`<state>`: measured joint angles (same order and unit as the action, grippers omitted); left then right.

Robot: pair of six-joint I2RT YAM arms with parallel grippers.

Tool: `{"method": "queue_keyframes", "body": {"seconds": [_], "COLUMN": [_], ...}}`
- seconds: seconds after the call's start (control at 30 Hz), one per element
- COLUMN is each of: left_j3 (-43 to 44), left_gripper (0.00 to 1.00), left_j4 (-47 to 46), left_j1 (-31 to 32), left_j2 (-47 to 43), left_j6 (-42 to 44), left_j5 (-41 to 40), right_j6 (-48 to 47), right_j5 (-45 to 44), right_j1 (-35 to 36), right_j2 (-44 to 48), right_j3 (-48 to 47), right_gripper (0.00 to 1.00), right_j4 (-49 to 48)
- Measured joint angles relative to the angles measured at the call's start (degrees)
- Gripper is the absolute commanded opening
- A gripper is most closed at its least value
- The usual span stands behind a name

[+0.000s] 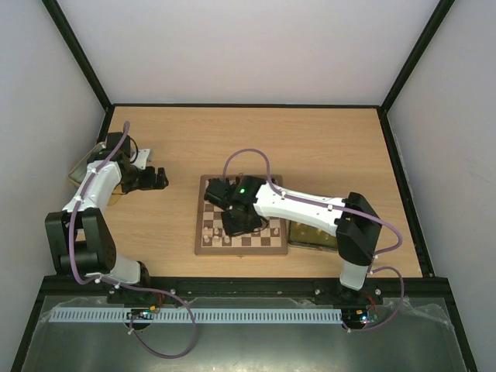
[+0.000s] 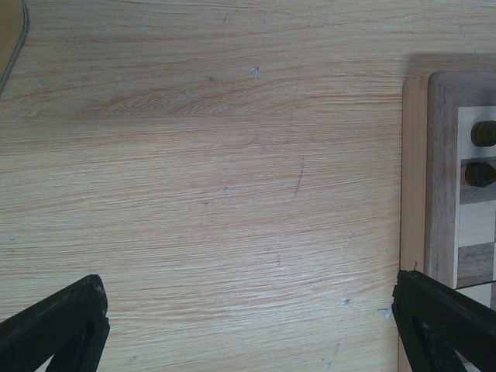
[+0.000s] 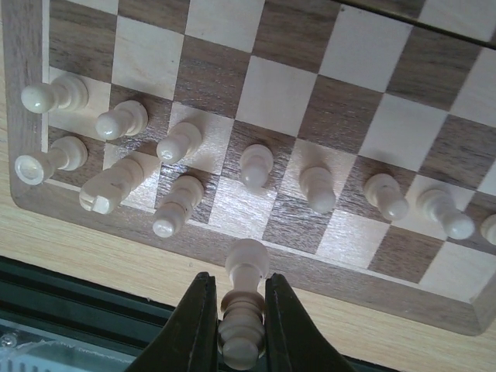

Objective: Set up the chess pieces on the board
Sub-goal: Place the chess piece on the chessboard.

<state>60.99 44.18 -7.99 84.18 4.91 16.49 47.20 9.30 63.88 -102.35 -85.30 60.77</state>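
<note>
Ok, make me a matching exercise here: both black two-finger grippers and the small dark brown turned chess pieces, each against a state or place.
1. left black two-finger gripper
2. right black two-finger gripper
3. two dark brown turned chess pieces

A. shut on a pale cream chess piece
B. standing on edge squares of the checkered wooden board
C. open above the bare wooden table

Pairs: 1-C, 2-A, 3-B.

White arm links point(image 1: 298, 205), black joints point(image 1: 356, 232), black wedge-fingered tool point(image 3: 242, 298), looping purple cables point(image 1: 248, 152), small green light point(image 1: 241, 187).
</note>
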Motion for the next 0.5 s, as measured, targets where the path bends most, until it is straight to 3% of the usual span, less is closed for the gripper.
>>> {"method": "queue_keyframes", "body": {"seconds": [0.5], "left_j3": [0.0], "left_gripper": [1.00], "left_j4": [0.0], "left_j1": [0.0], "left_j2": [0.0], "left_j6": [0.0], "left_j5": [0.0], "right_j6": [0.0], "right_j5": [-0.5], "right_j1": [0.3], "right_j2": [-3.2], "right_j3": [0.1], "right_gripper": [0.03], "right_j4": [-1.5]}}
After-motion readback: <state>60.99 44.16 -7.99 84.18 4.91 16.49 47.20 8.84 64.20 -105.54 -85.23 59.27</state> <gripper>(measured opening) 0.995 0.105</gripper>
